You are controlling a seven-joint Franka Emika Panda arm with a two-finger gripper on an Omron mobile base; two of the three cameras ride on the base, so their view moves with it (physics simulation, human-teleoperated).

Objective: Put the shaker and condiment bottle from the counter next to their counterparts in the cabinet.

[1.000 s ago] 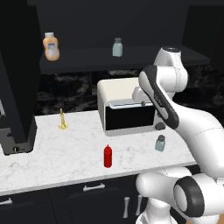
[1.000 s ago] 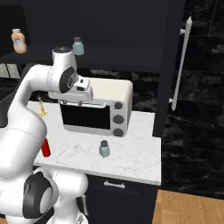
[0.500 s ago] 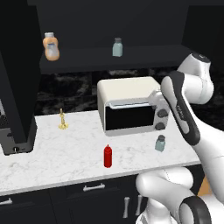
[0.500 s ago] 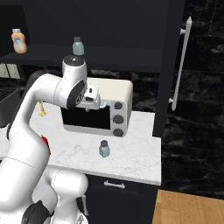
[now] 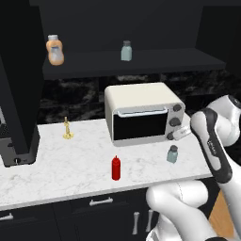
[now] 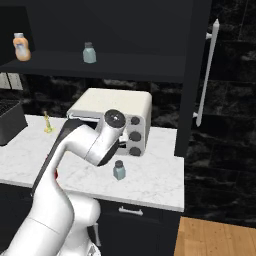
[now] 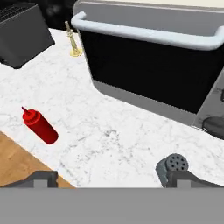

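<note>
The shaker (image 5: 172,154) (image 6: 119,170) stands on the white counter (image 5: 84,155) in front of the toaster oven's knobs. In the hand view its grey cap (image 7: 174,165) sits low on the right, touching or just beside my right fingertip (image 7: 189,179). My gripper (image 5: 178,136) (image 7: 111,181) hovers just above it, open and holding nothing. The red condiment bottle (image 5: 116,168) (image 7: 39,125) stands upright near the counter's front edge, left of the shaker. On the cabinet shelf (image 5: 141,61) stand the matching shaker (image 5: 125,51) (image 6: 89,52) and the stout orange bottle (image 5: 55,49) (image 6: 21,46).
A white toaster oven (image 5: 143,113) (image 7: 153,65) fills the counter's back right. A small brass ornament (image 5: 68,129) (image 7: 73,41) stands to its left, and a black appliance (image 5: 16,150) (image 7: 22,33) at the far left. My arm (image 6: 85,145) hides much of the counter in the right base view.
The arm has swung to the right and the hand has dropped from in front of the toaster oven to just above the counter shaker. Nothing on the counter or shelf moved.
</note>
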